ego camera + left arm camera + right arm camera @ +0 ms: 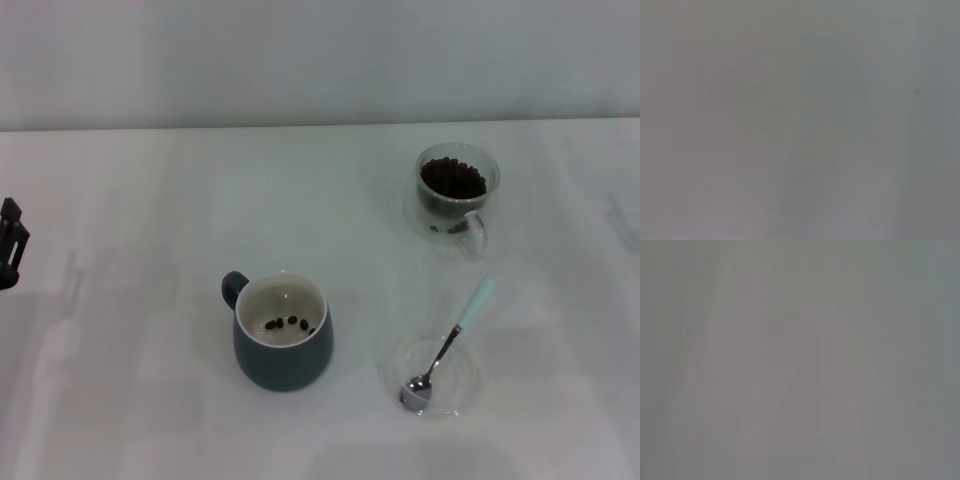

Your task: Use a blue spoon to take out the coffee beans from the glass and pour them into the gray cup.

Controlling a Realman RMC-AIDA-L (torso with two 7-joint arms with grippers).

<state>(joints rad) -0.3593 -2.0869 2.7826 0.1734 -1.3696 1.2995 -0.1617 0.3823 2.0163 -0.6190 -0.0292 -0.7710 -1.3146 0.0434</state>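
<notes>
The gray cup [283, 345] stands at the front centre of the white table, handle to the back left, with a few coffee beans [287, 324] on its cream inside. The glass [456, 196] stands at the back right, holding a heap of dark beans [453, 178]. The blue spoon [452, 341] lies with its metal bowl in a flat clear saucer [435, 377] and its pale blue handle pointing to the back right. My left gripper [10, 243] shows only as a dark part at the far left edge, away from everything. My right gripper is out of view. Both wrist views show only a plain grey surface.
The white table [150, 200] runs back to a pale wall. The cup, glass and saucer stand well apart from one another.
</notes>
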